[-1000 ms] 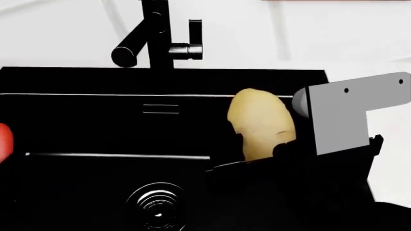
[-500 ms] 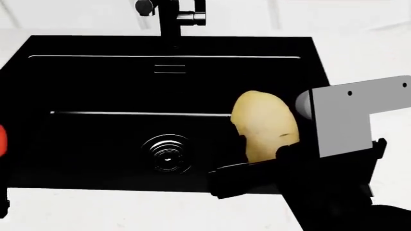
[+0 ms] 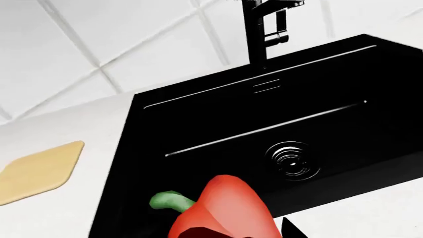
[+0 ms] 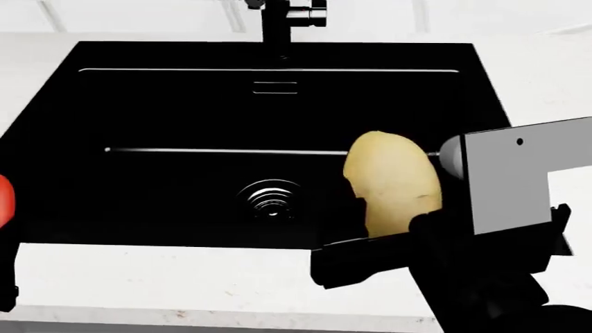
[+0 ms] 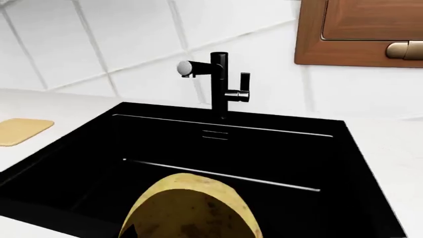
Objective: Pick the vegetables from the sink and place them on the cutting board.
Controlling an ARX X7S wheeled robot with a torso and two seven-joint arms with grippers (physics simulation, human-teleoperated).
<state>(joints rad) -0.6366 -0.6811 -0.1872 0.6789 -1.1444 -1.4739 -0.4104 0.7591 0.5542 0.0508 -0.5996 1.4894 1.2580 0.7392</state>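
Observation:
The tan-yellow potato (image 4: 393, 182) hangs over the right part of the black sink (image 4: 185, 111), with my right gripper (image 4: 384, 239) shut on its lower end. In the right wrist view the potato (image 5: 191, 208) fills the space between the jaws. My left gripper (image 3: 228, 234) is shut on the red bell pepper (image 3: 225, 206), whose green stem (image 3: 168, 200) points sideways. Only a red sliver of the pepper (image 4: 5, 201) shows at the head view's left edge. The pale cutting board (image 3: 36, 171) lies on the white counter beside the sink, and the cutting board (image 5: 20, 130) lies flat.
A black faucet (image 5: 215, 82) stands at the sink's back edge, and the drain (image 4: 270, 200) sits in the basin floor. A reddish-brown wooden panel (image 5: 360, 32) hangs on the tiled wall at the back right. White counter (image 4: 166, 277) runs along the sink's front.
The head view has drawn back: the sink has slid up in the picture and the front counter strip has appeared. The potato stays in my right gripper, the pepper at the left edge.

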